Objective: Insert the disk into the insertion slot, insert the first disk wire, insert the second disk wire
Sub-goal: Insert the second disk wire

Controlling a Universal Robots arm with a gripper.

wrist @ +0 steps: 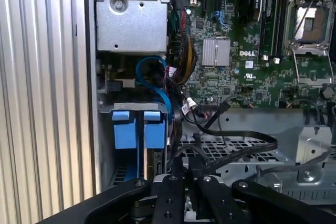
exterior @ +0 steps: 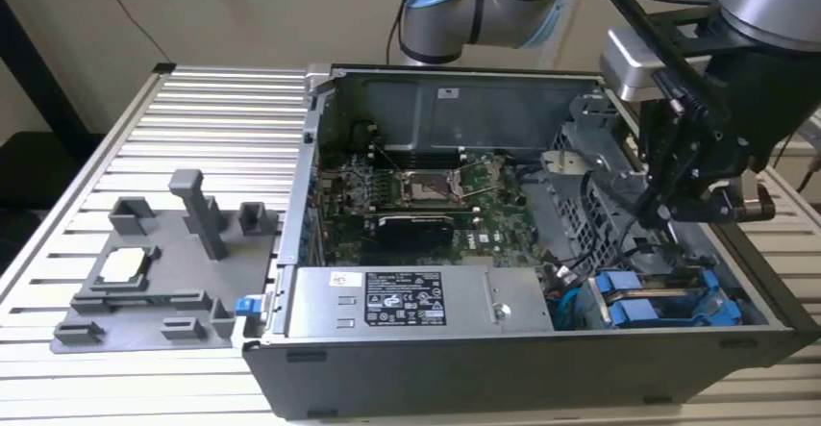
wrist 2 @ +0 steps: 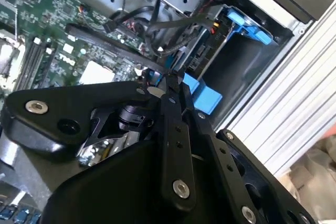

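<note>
Your gripper (exterior: 667,216) hangs over the case's right bay, fingers nearly together w/ a black cable's end gripped, and the disk (exterior: 655,303) sits slotted just nearer, long axis running left-right, blue carrier tabs up.

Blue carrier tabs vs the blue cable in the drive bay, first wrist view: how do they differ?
The blue carrier tabs are two flat, blocky rectangles side by side; the blue cable is one thin rounded strand. The tabs are a paler blue; the cable is deeper. The tabs sit squarely under the bay's grey crossbar, while the cable loops above it and runs down to the right of them. Both lie in the same bay beside the motherboard.
</note>
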